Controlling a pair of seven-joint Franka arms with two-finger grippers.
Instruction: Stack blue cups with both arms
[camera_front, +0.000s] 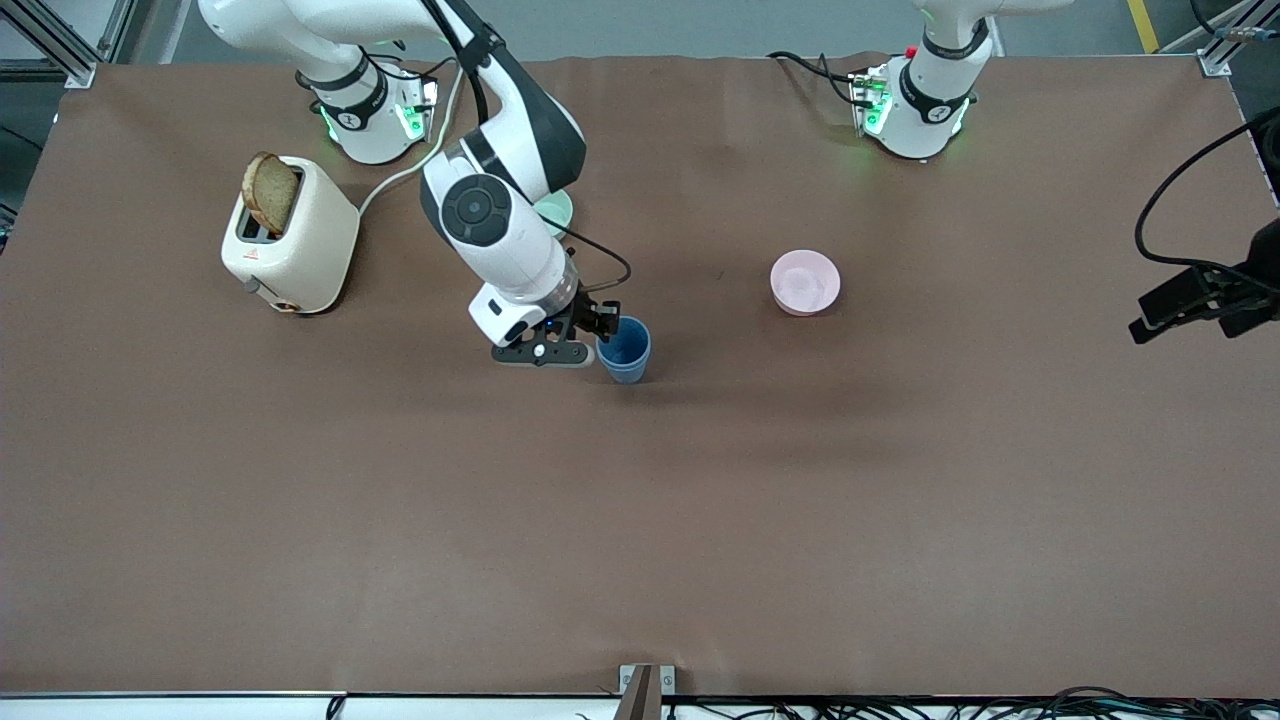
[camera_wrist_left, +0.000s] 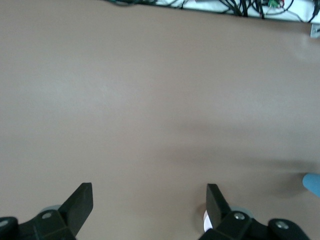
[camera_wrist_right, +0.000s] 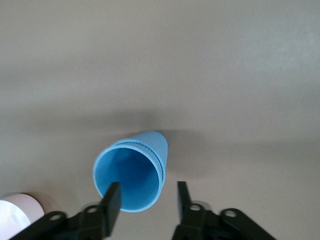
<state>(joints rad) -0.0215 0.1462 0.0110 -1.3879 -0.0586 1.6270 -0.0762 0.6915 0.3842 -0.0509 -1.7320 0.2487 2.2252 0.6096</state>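
Observation:
The two blue cups (camera_front: 625, 350) stand nested one in the other near the table's middle. In the right wrist view (camera_wrist_right: 132, 175) two rims show close together. My right gripper (camera_front: 604, 327) is well above the cups. Its jaws are open (camera_wrist_right: 148, 185): one finger (camera_wrist_right: 112, 200) is over the cup mouth and the other (camera_wrist_right: 182, 197) is outside the wall, so the rim lies below them. My left gripper (camera_front: 1140, 328) hangs open and empty (camera_wrist_left: 149, 189) over the left arm's end of the table. A sliver of the cups (camera_wrist_left: 313, 184) shows in its view.
A pink bowl (camera_front: 805, 282) sits between the cups and the left arm's base; it also shows in the right wrist view (camera_wrist_right: 15, 215). A pale green bowl (camera_front: 556, 210) is partly hidden under the right arm. A cream toaster (camera_front: 300, 245) with a bread slice (camera_front: 270, 192) stands near the right arm's base.

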